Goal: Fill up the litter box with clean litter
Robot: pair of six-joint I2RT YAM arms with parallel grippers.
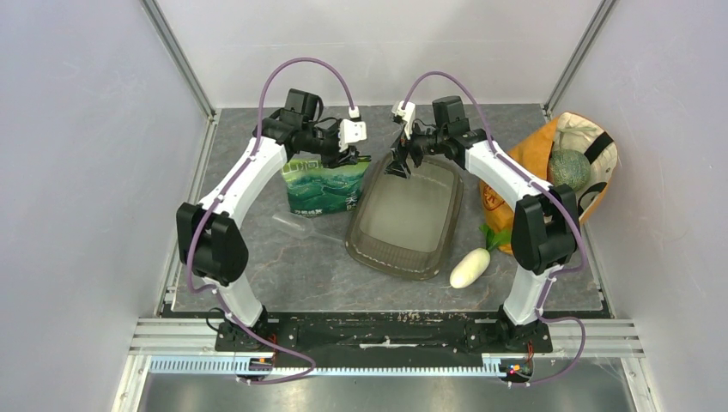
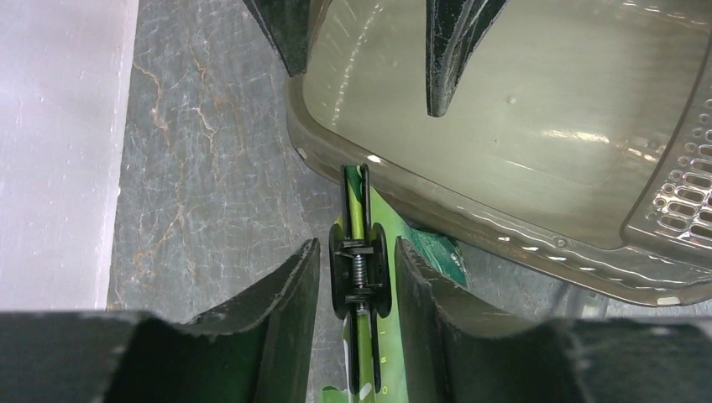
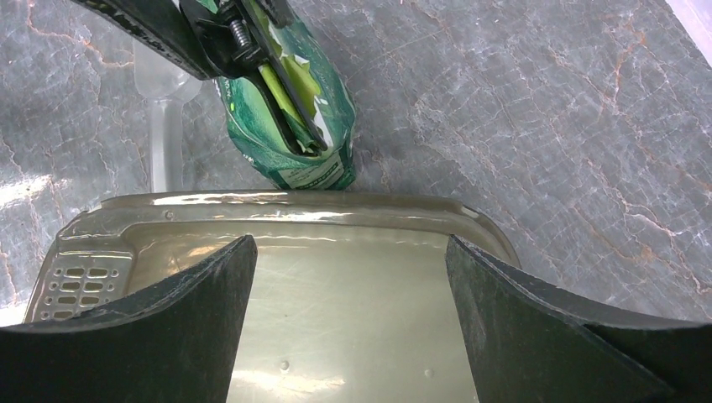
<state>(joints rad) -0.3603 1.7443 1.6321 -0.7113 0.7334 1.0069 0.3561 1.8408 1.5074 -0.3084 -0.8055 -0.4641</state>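
Note:
The litter box (image 1: 356, 230), a smoky translucent tray, lies mid-table with a bare floor (image 2: 504, 126) (image 3: 336, 285). No clean litter shows anywhere. A green printed bag (image 1: 326, 190) (image 3: 290, 138) stands at the tray's left, its top pinched by a black spring clip (image 2: 359, 269) (image 3: 243, 46). My left gripper (image 1: 348, 159) (image 2: 357, 243) straddles that clip, jaws partly closed, with a thin gap on each side. My right gripper (image 1: 399, 167) (image 3: 350, 239) hangs wide open over the tray's far end with nothing between its fingers (image 2: 453, 50).
A clear plastic scoop (image 1: 300, 225) (image 3: 164, 109) lies on the table left of the tray. A white oval vegetable (image 1: 470, 268) rests to the tray's right. An orange-and-cream fabric bag (image 1: 536, 150) with a green melon (image 1: 568, 169) stands at the far right. Walls enclose the table.

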